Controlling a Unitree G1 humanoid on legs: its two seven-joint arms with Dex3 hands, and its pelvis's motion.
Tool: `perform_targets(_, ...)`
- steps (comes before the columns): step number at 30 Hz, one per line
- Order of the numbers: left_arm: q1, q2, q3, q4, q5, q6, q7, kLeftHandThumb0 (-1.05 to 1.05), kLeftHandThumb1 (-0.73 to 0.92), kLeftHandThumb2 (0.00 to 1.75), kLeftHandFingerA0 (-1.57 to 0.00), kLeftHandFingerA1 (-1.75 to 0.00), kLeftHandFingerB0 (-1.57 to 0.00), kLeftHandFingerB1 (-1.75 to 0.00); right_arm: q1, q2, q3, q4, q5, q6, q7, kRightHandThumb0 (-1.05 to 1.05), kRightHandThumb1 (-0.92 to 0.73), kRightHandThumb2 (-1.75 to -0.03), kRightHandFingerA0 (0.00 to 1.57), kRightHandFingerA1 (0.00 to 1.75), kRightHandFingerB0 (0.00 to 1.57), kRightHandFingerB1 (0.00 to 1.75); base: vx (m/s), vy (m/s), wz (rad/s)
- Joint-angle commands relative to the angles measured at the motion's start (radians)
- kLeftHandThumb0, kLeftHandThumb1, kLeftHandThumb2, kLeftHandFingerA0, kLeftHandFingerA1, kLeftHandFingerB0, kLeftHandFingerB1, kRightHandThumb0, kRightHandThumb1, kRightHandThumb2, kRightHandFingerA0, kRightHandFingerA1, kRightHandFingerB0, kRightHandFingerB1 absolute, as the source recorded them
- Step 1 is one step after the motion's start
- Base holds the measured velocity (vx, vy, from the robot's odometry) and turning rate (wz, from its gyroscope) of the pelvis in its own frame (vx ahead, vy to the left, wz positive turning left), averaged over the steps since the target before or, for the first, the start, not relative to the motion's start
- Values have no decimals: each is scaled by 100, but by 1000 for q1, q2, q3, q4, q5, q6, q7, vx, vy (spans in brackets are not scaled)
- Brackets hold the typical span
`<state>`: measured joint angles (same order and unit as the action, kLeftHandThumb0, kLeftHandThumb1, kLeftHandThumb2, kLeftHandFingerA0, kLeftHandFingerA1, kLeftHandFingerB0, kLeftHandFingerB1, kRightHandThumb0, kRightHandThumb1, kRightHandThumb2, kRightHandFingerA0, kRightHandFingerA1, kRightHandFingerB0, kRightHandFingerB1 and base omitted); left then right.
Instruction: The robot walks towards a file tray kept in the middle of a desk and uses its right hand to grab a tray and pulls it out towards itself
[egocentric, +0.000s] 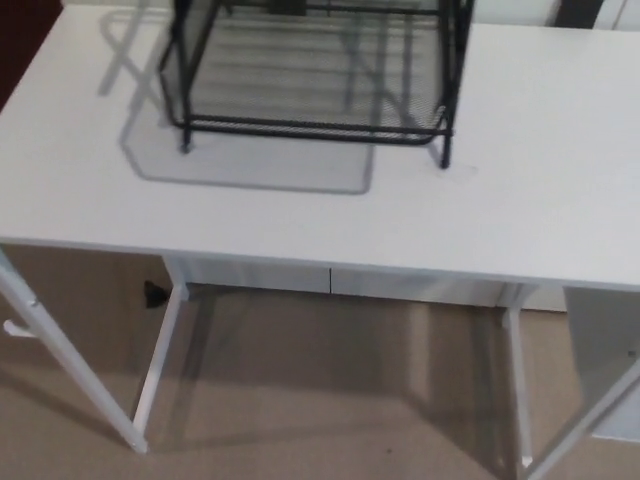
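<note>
A black wire-mesh file tray (310, 75) stands on the white desk (520, 170), toward its back and a little left of centre. Its lowest mesh shelf and front rail show, with two short front feet resting on the desk top. The upper part of the rack is cut off by the top edge of the picture. Neither of my hands shows in the head view.
The desk's front edge runs across the middle of the picture. White metal legs (150, 370) slant down to a beige carpet (320, 420). A white baseboard (330, 280) lies behind, with a small black object (155, 294) on the floor at the left.
</note>
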<state>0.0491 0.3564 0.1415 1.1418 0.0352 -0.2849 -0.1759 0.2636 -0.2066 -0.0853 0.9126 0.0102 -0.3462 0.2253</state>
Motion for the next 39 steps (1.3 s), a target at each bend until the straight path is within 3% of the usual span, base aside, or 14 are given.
perform_targets(1, 6, 4, 0, 4, -6, -14, -9, -50, 46, 71, -36, -74, -27, -57, 5, -17, -4, -4, -3, -11, -1, -52, -64, -59, 44, 54, 26, 34, 214, -315, -39)
perform_targets(11, 45, 5, 9, 9, -14, -19, -17, -47, 46, 72, -37, -73, -28, -57, 39, -13, 13, -9, -12, -16, 0, -49, -67, -60, 45, 58, 28, 39, 159, -57, 5)
perform_targets(18, 52, 5, 5, -7, -13, -18, -17, -51, 46, 70, -40, -75, -29, -58, 40, -19, 25, -6, -18, -25, -5, -50, -66, -60, 45, 56, 29, 38, 114, 198, -6)
perform_targets(20, 50, 3, 7, -11, -17, -8, -18, -49, 44, 71, -40, -73, -28, -58, 36, -21, 29, 3, -22, -26, -8, -51, -66, -60, 45, 55, 30, 38, 84, 233, 2)
perform_targets(21, 51, 4, 7, -7, -15, -11, -17, -50, 36, 89, -45, -72, -27, -60, 37, -22, 31, 3, -24, -27, -9, -51, -66, -60, 44, 55, 30, 38, 105, 149, 1)
perform_targets(31, 85, 16, -7, 0, 2, -43, -15, -52, 36, 90, -48, -73, -28, -61, 64, -23, 47, 5, -37, -28, -7, -50, -66, -60, 43, 54, 29, 38, 20, 1, 0)
perform_targets(32, 86, 16, -4, -1, -5, -43, -25, -53, 36, 90, -47, -74, -27, -62, 65, -22, 49, 3, -40, -26, -13, -55, -54, -87, 42, 62, 26, 51, 36, -115, 0)
perform_targets(33, 86, 16, -1, 3, -9, -44, -29, -55, 35, 89, -48, -74, -27, -62, 64, -23, 53, 4, -46, -26, -15, -49, -66, -60, 43, 54, 29, 39, 48, -136, -14)
perform_targets(36, 92, 16, -2, -3, -10, -45, -32, -54, 34, 90, -50, -76, -29, -63, 84, -23, 68, -27, -76, -27, -61, -52, -66, -60, 53, 60, 31, 35, 38, 157, -8)
perform_targets(37, 92, 15, -1, -3, -11, -42, -29, -53, 34, 89, -51, -76, -29, -63, 92, -23, 70, -43, -77, -19, -63, -57, -54, -87, 48, 65, 26, 47, 27, 179, -3)
perform_targets(38, 93, 14, -2, -5, -9, -40, -25, -53, 35, 90, -51, -75, -28, -62, 103, -21, 72, -65, -77, -8, -64, -51, -66, -60, 52, 60, 32, 33, 0, 0, 0)
perform_targets(39, 95, 14, -5, -8, -6, -43, -24, -53, 35, 90, -51, -75, -28, -62, 105, -21, 72, -68, -74, -6, -63, -51, -66, -60, 52, 60, 32, 33, 0, 0, 0)
